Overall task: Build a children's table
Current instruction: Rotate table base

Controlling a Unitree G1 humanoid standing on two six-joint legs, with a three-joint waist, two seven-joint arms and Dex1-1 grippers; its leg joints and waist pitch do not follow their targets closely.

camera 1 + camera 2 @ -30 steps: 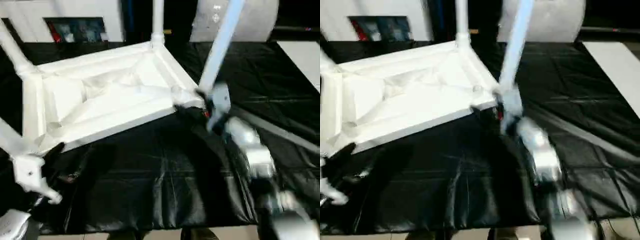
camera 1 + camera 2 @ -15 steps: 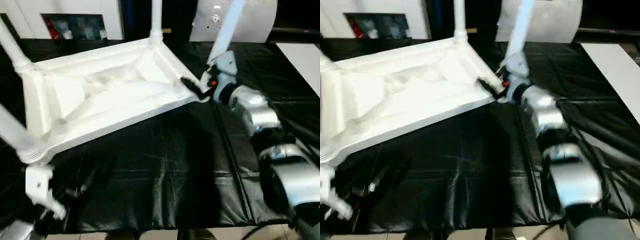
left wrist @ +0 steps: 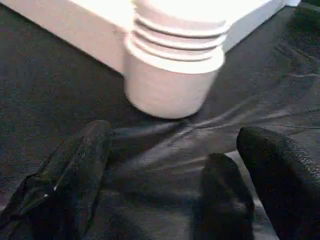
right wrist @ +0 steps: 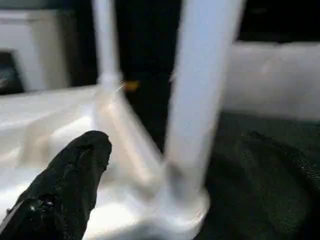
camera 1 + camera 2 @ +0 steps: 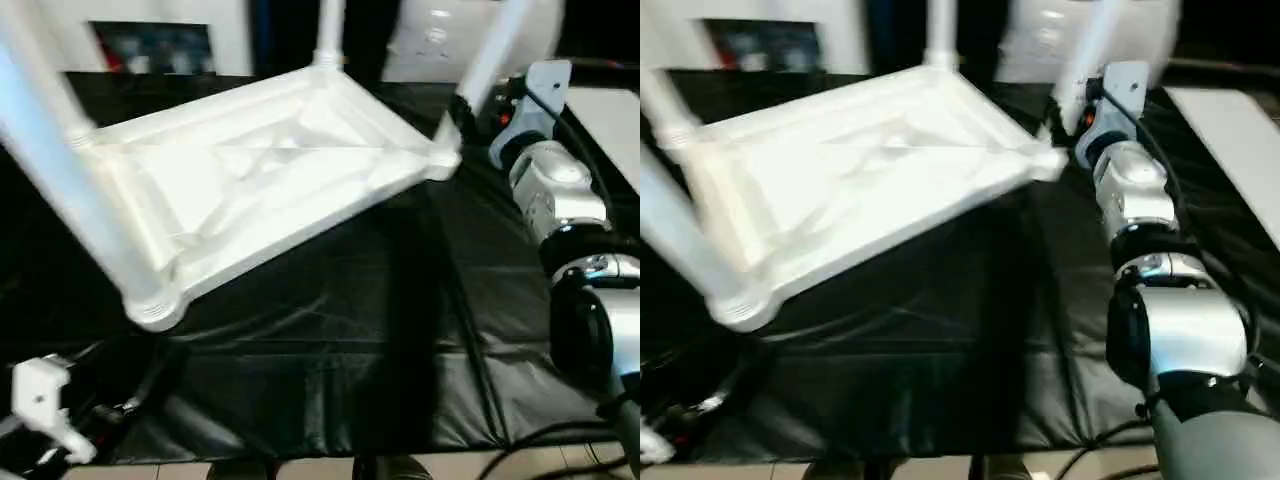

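The children's table (image 5: 270,180) lies upside down on the black cloth, white, its X-ribbed underside up and legs standing in the corner sockets. My right gripper (image 4: 175,145) is open at the right corner, and that corner's leg (image 4: 200,100) rises between its fingers (image 4: 70,185) without a visible grip. In the head views this gripper (image 5: 1072,108) sits beside the right socket (image 5: 445,160). My left gripper (image 3: 175,134) is open low over the cloth, just short of the near-left socket (image 3: 172,75). It holds nothing. The near-left leg (image 5: 70,170) slants up and to the left.
Black cloth (image 5: 330,340) covers the worktable, whose front edge (image 5: 330,462) runs along the bottom of the head views. A white board (image 5: 610,120) lies at the right back. White furniture and a large pale object (image 5: 430,40) stand behind the worktable.
My right gripper has left the rim at the table's right corner and moved back and right, so the corner leg stands between its fingers. The table has shifted to the right and turned. Both grippers stayed open.
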